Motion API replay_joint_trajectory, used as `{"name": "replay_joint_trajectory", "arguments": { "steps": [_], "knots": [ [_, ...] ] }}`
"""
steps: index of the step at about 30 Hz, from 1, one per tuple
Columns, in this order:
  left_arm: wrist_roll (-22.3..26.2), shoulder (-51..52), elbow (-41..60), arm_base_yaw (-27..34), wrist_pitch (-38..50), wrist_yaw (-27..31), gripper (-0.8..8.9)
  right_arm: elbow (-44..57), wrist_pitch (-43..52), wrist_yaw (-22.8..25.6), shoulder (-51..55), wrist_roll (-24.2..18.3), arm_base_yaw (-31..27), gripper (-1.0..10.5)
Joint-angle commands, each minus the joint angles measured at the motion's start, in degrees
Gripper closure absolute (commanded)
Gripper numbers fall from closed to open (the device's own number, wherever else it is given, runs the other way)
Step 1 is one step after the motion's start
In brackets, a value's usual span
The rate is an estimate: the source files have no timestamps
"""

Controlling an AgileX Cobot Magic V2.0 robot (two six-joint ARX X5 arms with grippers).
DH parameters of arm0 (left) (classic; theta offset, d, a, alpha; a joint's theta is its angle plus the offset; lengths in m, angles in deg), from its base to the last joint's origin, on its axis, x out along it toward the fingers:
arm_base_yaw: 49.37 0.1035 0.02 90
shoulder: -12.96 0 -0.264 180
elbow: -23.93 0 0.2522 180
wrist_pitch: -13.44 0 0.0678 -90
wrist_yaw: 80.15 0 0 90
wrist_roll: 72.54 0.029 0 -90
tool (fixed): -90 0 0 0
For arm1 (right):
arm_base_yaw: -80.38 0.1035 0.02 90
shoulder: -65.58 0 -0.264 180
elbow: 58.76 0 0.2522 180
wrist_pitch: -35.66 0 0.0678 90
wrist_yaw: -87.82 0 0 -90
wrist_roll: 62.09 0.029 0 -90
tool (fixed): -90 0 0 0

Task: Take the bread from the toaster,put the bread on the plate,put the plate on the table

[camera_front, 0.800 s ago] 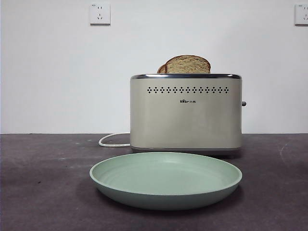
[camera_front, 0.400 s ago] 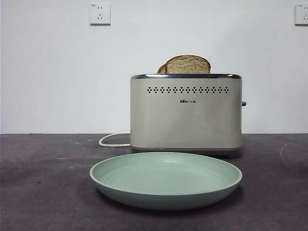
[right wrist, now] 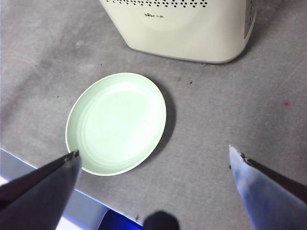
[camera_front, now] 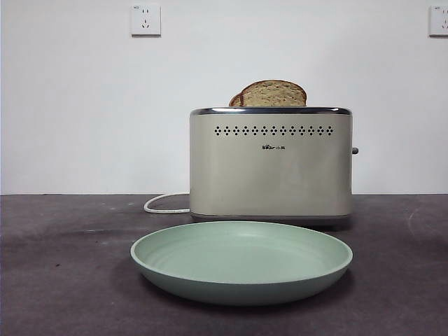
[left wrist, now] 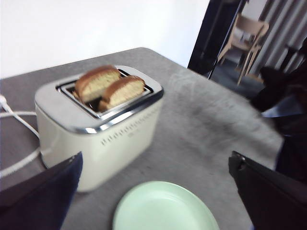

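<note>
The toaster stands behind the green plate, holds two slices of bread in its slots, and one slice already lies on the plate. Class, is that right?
Not quite. The plate is bare, as the right wrist view shows. Both slices, including the bread, sit in the toaster, which does stand behind the plate.

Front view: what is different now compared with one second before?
Nothing visibly changed. The bread stands in the toaster, the plate lies empty in front of it on the table, and no gripper shows in the front view.
</note>
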Motion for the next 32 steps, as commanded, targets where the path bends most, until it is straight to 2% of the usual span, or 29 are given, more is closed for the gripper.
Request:
{"name": "replay_joint_trajectory", "arguments": {
  "steps": [1,6,13,21,28,32],
  "knots": [
    [5.8,-6.4,-4.3,-2.9,1.4,2.4,2.56,-0.1,0.2,-0.1,-0.3,0.0,0.1,3.6],
    [11.0,-17.5,-12.4,-7.0,3.8,6.8,2.56,-0.1,0.2,-0.1,-0.3,0.0,0.1,3.6],
    [13.8,-30.5,-19.5,-10.6,10.2,8.7,2.56,-0.1,0.2,-0.1,-0.3,0.0,0.1,3.6],
    [16.7,-40.5,-20.2,-13.8,19.3,9.4,2.56,-0.1,0.1,-0.1,-0.3,0.0,0.1,3.6],
    [16.7,-46.3,-20.2,-15.7,26.5,11.3,2.57,-0.1,-0.5,-0.1,-0.3,0.0,0.1,3.6],
    [17.1,-48.7,-20.2,-16.3,28.4,12.3,3.02,-0.1,-1.3,-0.1,-0.3,0.0,0.1,3.6]
  ]
}}
